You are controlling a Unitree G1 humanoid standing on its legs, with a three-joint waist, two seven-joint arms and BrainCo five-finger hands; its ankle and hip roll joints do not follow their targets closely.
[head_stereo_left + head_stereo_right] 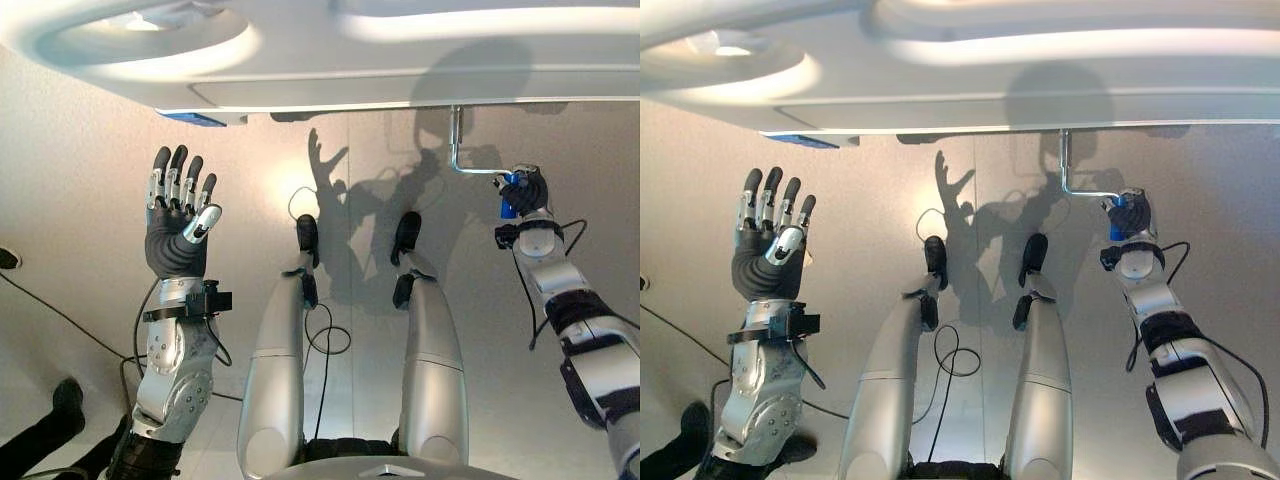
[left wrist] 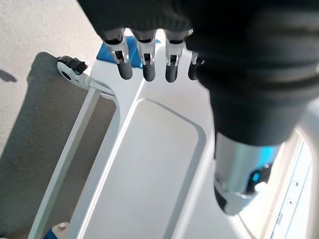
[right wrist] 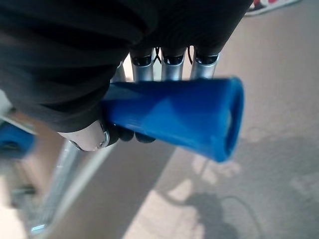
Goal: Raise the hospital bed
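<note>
Hospital bed (image 1: pixel 330 60): white moulded footboard panel spans the top of the head views, seen from its foot end; the floor (image 1: pixel 80 150) lies below it.
Crank (image 1: pixel 462 150): a bent silver rod drops from the underside of the bed on the robot's right, then turns sideways toward the right hand.
Crank handle (image 3: pixel 174 117): blue, tapered sleeve with an open round end, at the free end of the rod, below the bed edge.
Right hand (image 1: pixel 524 190): raised to the crank; fingers (image 3: pixel 172 69) and thumb are curled round the blue handle, which passes through the closed grip and sticks out past it.
Left hand (image 1: pixel 178 225): held up in the air on the robot's left, below the bed edge and apart from it, palm toward the camera; fingers (image 2: pixel 145 59) straight and spread, holding nothing.
Bed frame (image 2: pixel 75 144): in the left wrist view, a white rail runs beside the recessed white panel, with a caster (image 2: pixel 67 69) at its end and a blue part (image 2: pixel 117 50) just behind the fingertips.
Writing: none can be read.
Person: dark legs and a shoe (image 1: pixel 68 398) at the lower left corner, on the floor.
</note>
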